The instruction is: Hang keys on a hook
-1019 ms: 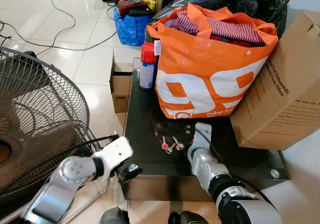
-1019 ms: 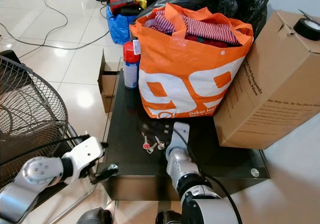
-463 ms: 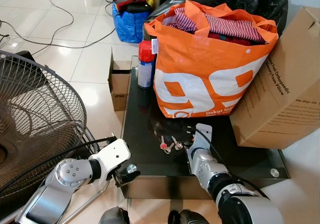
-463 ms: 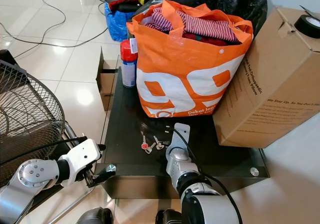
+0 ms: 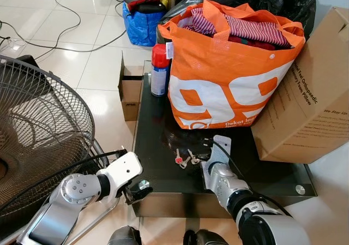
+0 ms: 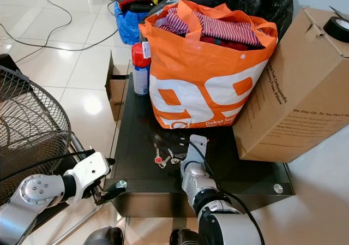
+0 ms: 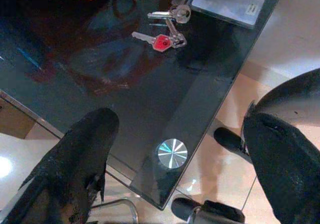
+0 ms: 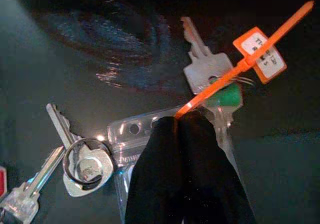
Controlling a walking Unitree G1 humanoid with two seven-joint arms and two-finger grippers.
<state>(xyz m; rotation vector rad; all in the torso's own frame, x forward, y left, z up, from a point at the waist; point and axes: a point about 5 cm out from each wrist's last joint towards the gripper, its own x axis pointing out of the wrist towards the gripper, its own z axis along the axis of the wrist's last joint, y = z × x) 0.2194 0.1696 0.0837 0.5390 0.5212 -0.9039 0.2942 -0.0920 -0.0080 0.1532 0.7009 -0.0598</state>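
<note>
My right pincer (image 8: 184, 134) is pinched shut at the orange tie of the keys (image 5: 187, 159) lying flat on the table (image 5: 158, 163), right at its tips. Left pincer (image 7: 175, 149) hangs wide open off the table's near corner, so right's way closer.

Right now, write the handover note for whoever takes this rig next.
Right gripper: fingers shut, tips down on the black glass table at the orange tie, beside the key with the orange tag. Whether it has a grip cannot be told.
Left gripper: open, idle at the table's near left corner.
Keys on the ring, one red-headed, lie flat on the table in front of the orange bag.
Done: the reach. Left: grasp, lift, find a hook, hang.
</note>
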